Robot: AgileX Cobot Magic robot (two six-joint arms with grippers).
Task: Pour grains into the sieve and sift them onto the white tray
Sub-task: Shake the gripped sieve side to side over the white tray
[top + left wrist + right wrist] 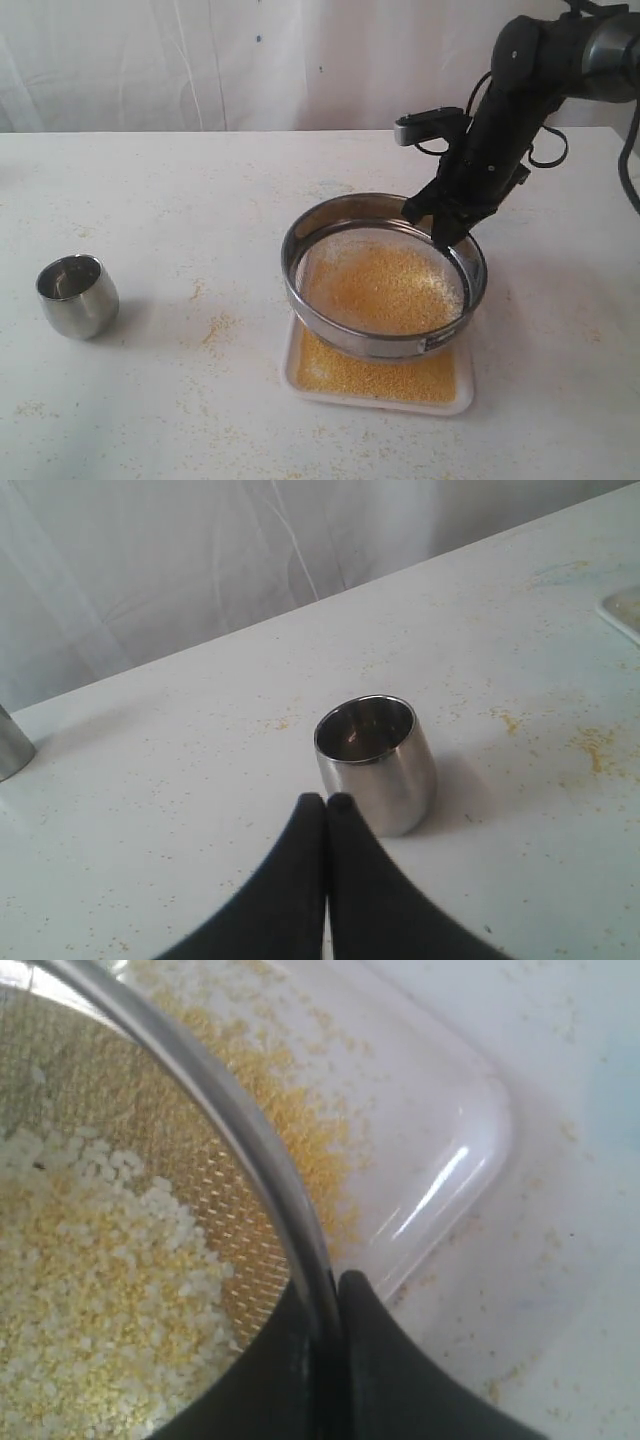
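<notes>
At the lower left of the exterior view a small steel cup (77, 294) stands upright on the white table (200, 180), mouth up. The left wrist view shows the left gripper (327, 802) well away from this cup, its two dark fingers pressed together with nothing between them. Stray yellowish specks (215, 328) lie on the table between the cup and the tray. Right of centre, the sieve (352, 340) sits slightly tilted over the far part of the white tray (291, 368); whether it touches the tray I cannot tell. The grains (385, 285) cover its mesh, and a yellow layer lies in the tray's near part below. From the upper right, the right gripper (441, 218) comes down onto the sieve's far right rim and is clamped on it, one finger inside the ring and one outside, as the right wrist view shows.
</notes>
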